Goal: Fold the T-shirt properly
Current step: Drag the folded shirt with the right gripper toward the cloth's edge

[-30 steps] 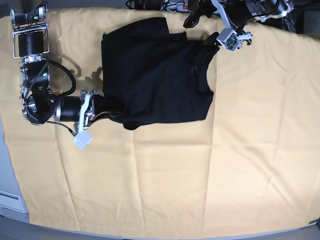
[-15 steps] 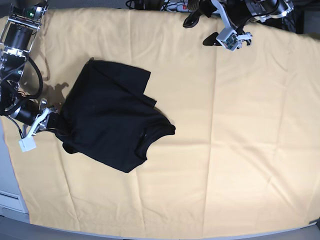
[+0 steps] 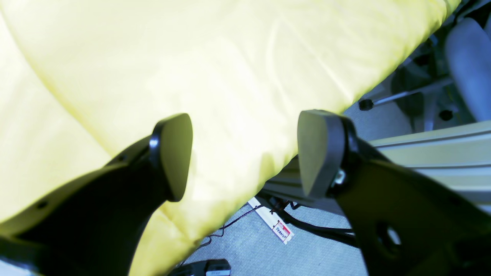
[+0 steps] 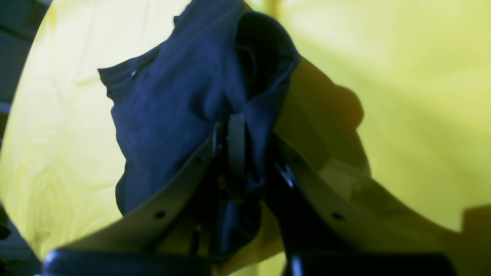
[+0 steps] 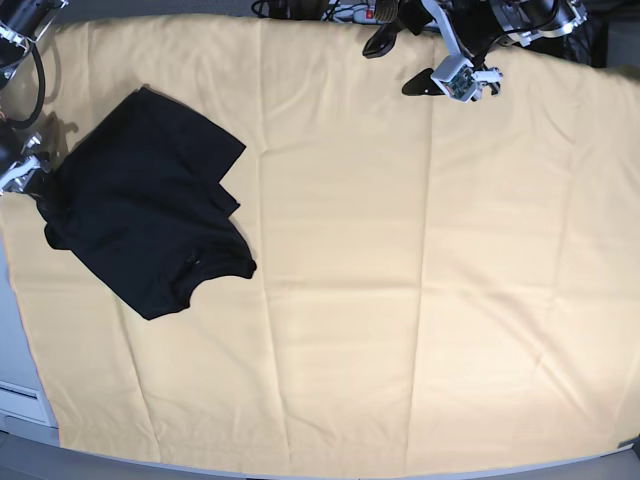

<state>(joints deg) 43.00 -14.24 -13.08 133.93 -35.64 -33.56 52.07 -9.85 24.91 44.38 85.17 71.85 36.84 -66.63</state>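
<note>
Base view: the T-shirt (image 5: 150, 230) is seen lying bunched and partly folded at the far left of the yellow cloth (image 5: 400, 300) covering the bench, close to that edge. Its long axis is judged to run diagonally, from the upper left down toward the collar end at the lower right. The right claw (image 4: 238, 145) is located at the shirt's left edge; in the right wrist view it is shown pressed together on a gathered fold of the black fabric, with the rest of the garment extending away from it across the cloth. The left claw (image 3: 245, 153) is held spread and empty above the cloth's far edge, well apart from the shirt, so the right arm is by far the nearer.

One small red-and-white label (image 3: 282, 232) is seen on the floor in the left wrist view; its writing cannot be read with confidence. No print or brand is visible on the shirt.
</note>
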